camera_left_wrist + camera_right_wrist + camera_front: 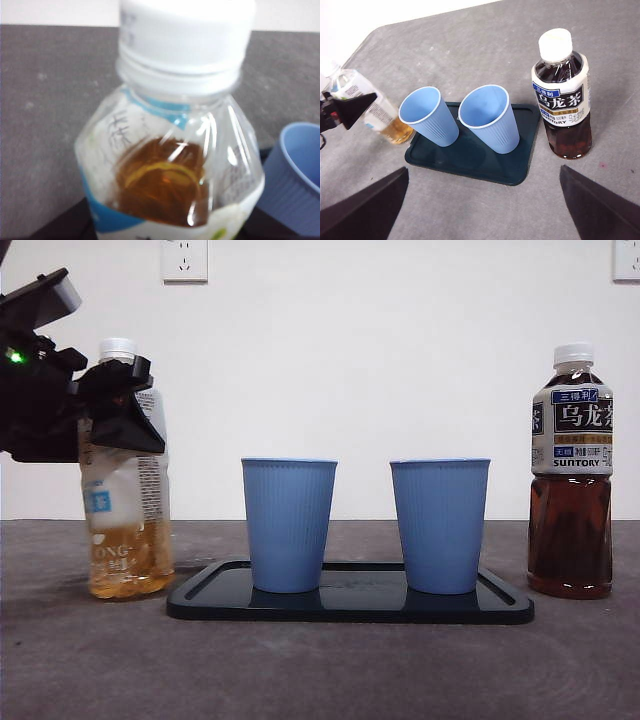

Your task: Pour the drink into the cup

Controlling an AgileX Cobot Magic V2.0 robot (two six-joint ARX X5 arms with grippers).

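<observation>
A clear bottle of pale tea (pixel 125 520) with a white cap stands on the table at the left, leaning slightly. My left gripper (pixel 120 405) is shut on its upper part; the left wrist view is filled by this bottle (pixel 170 170). Two empty blue cups (pixel 288 525) (pixel 440 525) stand upright on a black tray (pixel 350 608) in the middle. One cup's rim (pixel 295 180) shows just beside the held bottle. My right gripper (pixel 480 215) hangs open high above the table, with nothing between its fingers.
A dark oolong tea bottle (pixel 570 480) with a white cap stands at the right of the tray, also seen from above (pixel 563 105). A white wall with sockets closes the back. Grey tabletop lies in front of the tray.
</observation>
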